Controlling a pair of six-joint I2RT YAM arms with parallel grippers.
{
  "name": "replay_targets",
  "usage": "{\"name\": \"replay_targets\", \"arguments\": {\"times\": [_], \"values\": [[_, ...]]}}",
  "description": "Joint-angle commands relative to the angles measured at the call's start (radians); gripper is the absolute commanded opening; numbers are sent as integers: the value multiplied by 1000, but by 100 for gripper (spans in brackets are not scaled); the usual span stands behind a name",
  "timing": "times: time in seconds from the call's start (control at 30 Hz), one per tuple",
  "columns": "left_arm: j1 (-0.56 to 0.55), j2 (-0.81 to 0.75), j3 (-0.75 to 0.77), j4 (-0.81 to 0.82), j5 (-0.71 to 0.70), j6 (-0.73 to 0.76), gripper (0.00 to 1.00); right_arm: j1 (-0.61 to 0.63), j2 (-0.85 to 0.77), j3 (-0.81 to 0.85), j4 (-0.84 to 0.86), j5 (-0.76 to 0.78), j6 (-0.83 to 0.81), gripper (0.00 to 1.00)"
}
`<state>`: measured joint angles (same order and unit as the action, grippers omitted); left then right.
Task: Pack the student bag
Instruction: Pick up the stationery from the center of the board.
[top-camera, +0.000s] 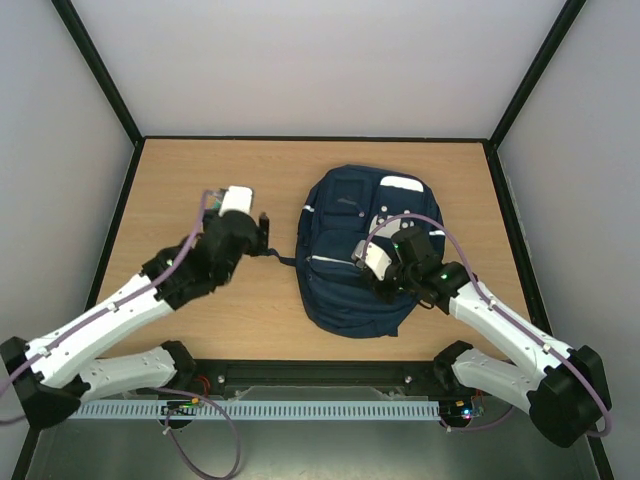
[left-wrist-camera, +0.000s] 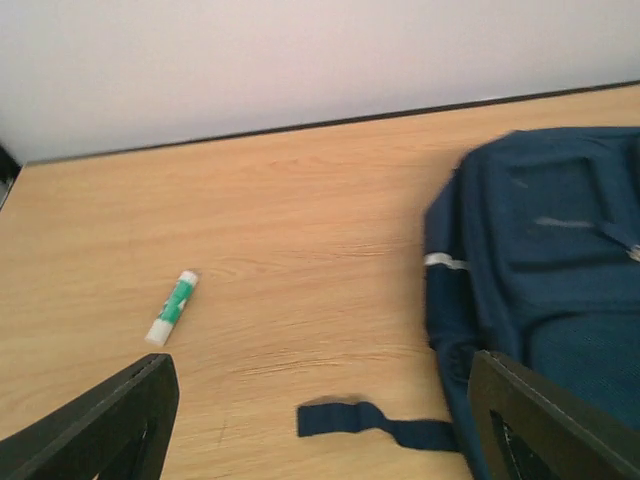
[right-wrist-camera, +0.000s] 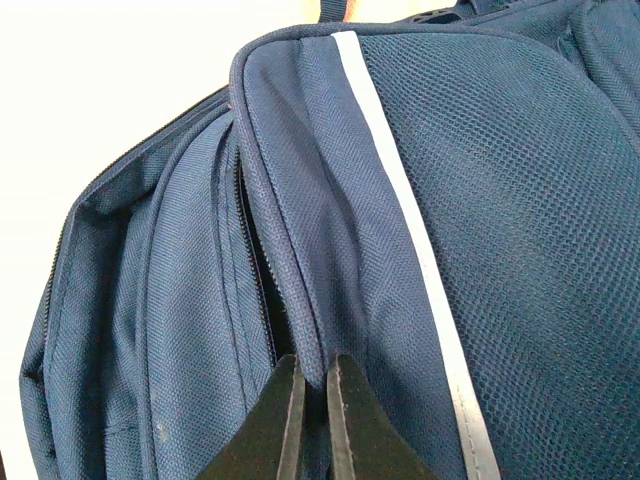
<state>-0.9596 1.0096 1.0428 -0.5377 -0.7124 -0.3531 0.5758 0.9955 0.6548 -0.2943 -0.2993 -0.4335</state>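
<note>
The student bag (top-camera: 345, 295), a navy backpack with thin white stripes, lies flat right of the table's centre. My right gripper (top-camera: 362, 254) rests on its front. In the right wrist view this gripper (right-wrist-camera: 313, 365) is shut, pinching a fold of the bag's fabric (right-wrist-camera: 330, 250) beside a part-open zip (right-wrist-camera: 255, 290). My left gripper (top-camera: 265, 237) hovers left of the bag. In the left wrist view it (left-wrist-camera: 322, 365) stands open with nothing between its fingers, above the bare wood and a loose bag strap (left-wrist-camera: 360, 422).
A green and white glue stick (left-wrist-camera: 173, 307) lies on the table to the left of the left gripper. A white patch (top-camera: 400, 183) shows at the bag's far end. Black frame posts and white walls bound the table (top-camera: 180, 170).
</note>
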Motion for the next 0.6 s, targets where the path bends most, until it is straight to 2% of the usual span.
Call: {"name": "replay_targets", "arguments": {"times": [0.0, 0.17, 0.37, 0.57], "values": [[274, 48, -10, 60, 312, -18, 82, -4, 7, -12, 6, -24, -21, 3], [560, 314, 51, 156, 520, -22, 76, -4, 1, -9, 4, -15, -33, 3], [690, 590, 157, 212, 546, -32, 80, -4, -26, -15, 2, -13, -30, 3], [790, 730, 209, 229, 628, -61, 85, -4, -30, -15, 0, -13, -34, 3]]}}
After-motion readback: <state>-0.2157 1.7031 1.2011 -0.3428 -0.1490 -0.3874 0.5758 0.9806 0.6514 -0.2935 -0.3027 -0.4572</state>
